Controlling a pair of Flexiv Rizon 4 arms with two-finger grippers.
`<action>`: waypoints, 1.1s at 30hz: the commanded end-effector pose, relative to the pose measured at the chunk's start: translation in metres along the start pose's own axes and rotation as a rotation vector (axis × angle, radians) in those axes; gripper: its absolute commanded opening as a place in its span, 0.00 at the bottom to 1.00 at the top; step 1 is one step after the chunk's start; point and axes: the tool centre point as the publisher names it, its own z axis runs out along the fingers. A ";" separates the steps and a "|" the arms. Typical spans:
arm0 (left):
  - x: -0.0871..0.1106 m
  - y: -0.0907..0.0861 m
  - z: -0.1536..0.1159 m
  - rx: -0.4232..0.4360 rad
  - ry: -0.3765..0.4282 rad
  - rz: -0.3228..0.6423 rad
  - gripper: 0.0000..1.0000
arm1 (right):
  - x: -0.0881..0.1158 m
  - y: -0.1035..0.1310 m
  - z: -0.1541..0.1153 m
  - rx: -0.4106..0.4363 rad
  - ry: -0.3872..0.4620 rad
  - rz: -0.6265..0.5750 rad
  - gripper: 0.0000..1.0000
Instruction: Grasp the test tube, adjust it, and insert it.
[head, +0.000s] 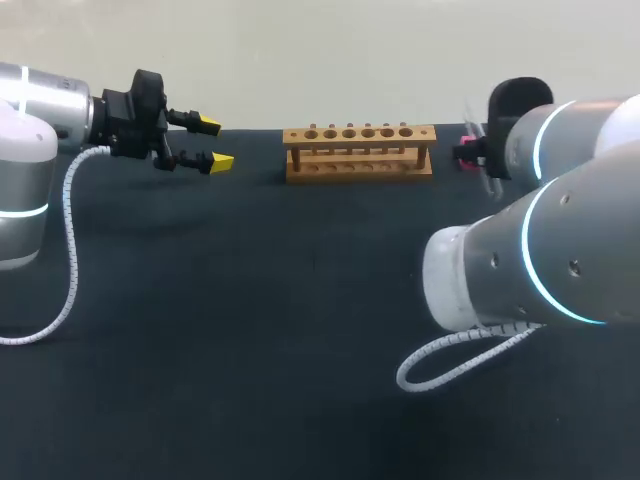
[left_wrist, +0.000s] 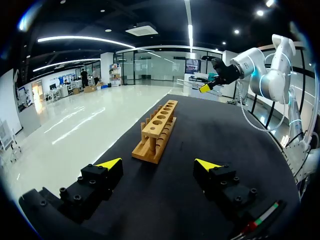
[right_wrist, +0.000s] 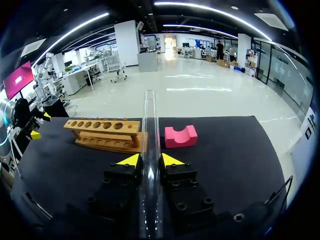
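Beside the rack (head: 359, 151), right pincer (right_wrist: 149, 161) apparently clamping test tube (right_wrist: 149, 125), left pincer (left_wrist: 157, 164) wide open

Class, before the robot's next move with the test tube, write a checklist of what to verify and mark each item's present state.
1. Clear glass test tube gripped between both fingers of the right hand: ok.
2. Wooden six-hole rack standing upright, holes empty: ok.
3. Tube above a rack hole: not ok; it is off past the rack's end.
4. Left hand open and apart from the rack: ok.
5. Pink notched block clear of the rack: cannot tell; they sit very close.
6. Which end of the tube is closed: cannot tell.
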 end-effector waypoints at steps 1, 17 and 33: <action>0.001 -0.001 0.000 -0.003 -0.005 0.003 1.00 | 0.000 0.023 0.001 0.050 -0.003 -0.007 0.00; 0.001 -0.001 0.000 -0.003 -0.005 0.003 1.00 | -0.010 0.070 0.022 0.244 -0.030 0.104 0.00; 0.001 -0.001 0.000 -0.003 -0.005 0.003 1.00 | -0.008 0.096 0.048 0.269 0.018 0.130 0.00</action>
